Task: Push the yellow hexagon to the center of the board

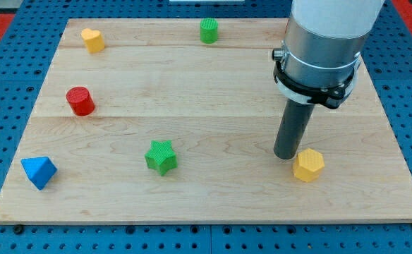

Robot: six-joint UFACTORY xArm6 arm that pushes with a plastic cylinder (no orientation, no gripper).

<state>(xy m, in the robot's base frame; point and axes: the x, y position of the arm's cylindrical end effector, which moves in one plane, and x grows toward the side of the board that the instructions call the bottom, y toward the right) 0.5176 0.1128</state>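
The yellow hexagon [308, 165] lies on the wooden board [213, 92] toward the view's lower right. My tip [286, 155] rests on the board just left of the hexagon and slightly above it, touching or nearly touching its upper left side. The rod rises from there into the grey arm body at the view's top right.
A green star [161, 156] lies lower centre-left. A blue triangular block [38, 171] sits at the lower left. A red cylinder [80, 101] is at the left, a second yellow block [92, 40] at the upper left, and a green cylinder [209, 31] at the top centre.
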